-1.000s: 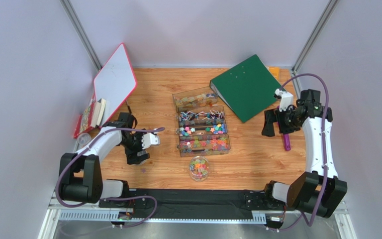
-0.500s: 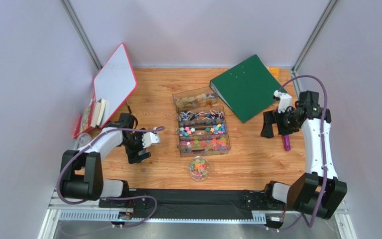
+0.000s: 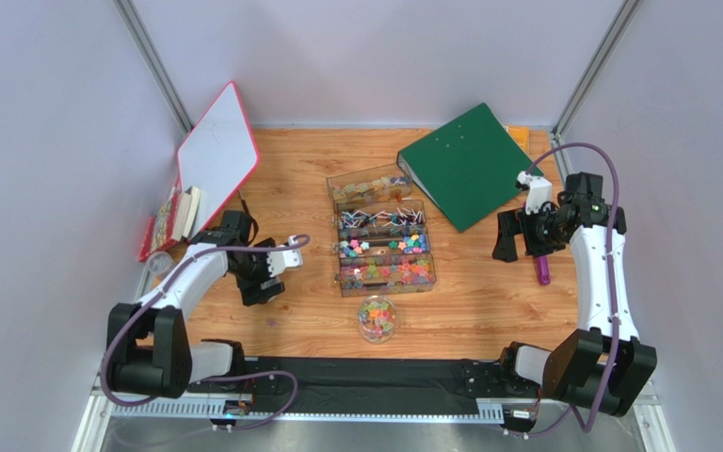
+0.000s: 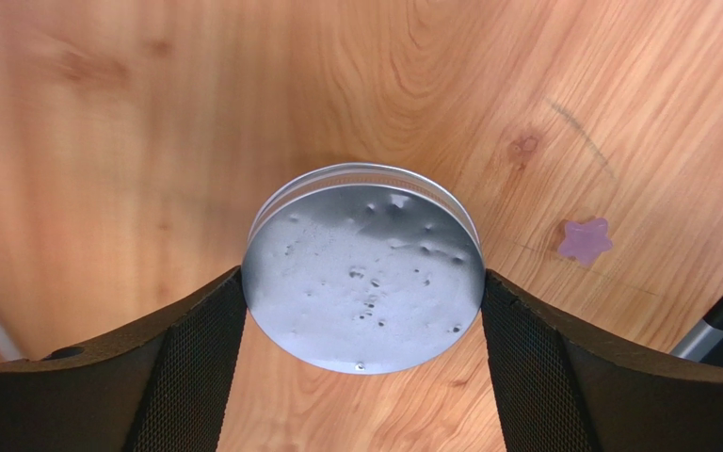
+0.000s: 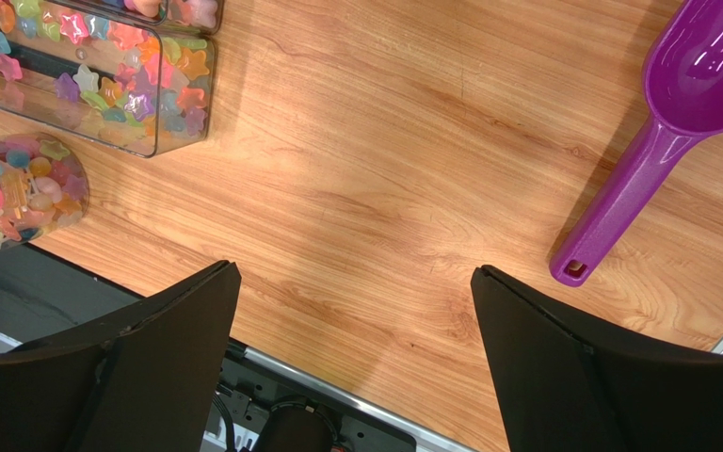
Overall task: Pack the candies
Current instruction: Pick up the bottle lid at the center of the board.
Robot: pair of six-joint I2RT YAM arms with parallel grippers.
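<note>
White-and-black left arm (image 3: 186, 273) and right arm (image 3: 599, 273), looping purple cables (image 3: 577, 144), black mesh-faced jaws.

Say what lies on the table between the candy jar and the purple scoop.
Nothing: the right wrist view shows only bare wood between jar and scoop.

Place: a robot test cell in a lab, not a home or a shop.
Walls: plain pale grey-lilac panels (image 3: 384, 56) close in three sides, joined by bare aluminium corner posts (image 3: 153, 66).
Bench: a light wood-grain tabletop (image 3: 488, 301) has a black base strip (image 3: 375, 375) along its near edge, where two white-and-black robot arms (image 3: 599, 273) are bolted.
Wiring: purple cable hoses (image 3: 577, 144) loop off the arms, and a slotted grey cable duct (image 3: 149, 407) runs below the strip.
Props: a red-framed whiteboard (image 3: 216, 151), a green ring binder (image 3: 464, 165) and clear plastic boxes (image 5: 207, 104) of tiny bright star-shaped candies (image 5: 153, 71) are set out as handling items.
</note>
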